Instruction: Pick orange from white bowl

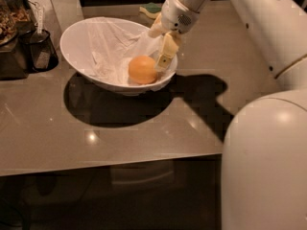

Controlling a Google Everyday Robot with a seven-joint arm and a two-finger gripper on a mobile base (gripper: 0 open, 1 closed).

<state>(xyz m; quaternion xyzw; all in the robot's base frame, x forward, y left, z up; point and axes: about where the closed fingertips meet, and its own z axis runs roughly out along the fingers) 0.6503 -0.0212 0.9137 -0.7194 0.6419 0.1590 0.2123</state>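
At the far left edge of the counter (120, 138) a dark cup (42, 51) stands clear of the work. To its right the white bowl (67, 40) sits tilted, its opening facing up and right towards the arm, which makes reaching in easier. A white cloth (108, 47) lines it. The orange (142, 70) has settled in the low near-right part of the bowl. The hand (160, 51) hangs over the right rim, just right of the orange; its fingers look apart and hold nothing, apparently lined up to close around the fruit. A sponge (151, 7) lies behind, out of the way.
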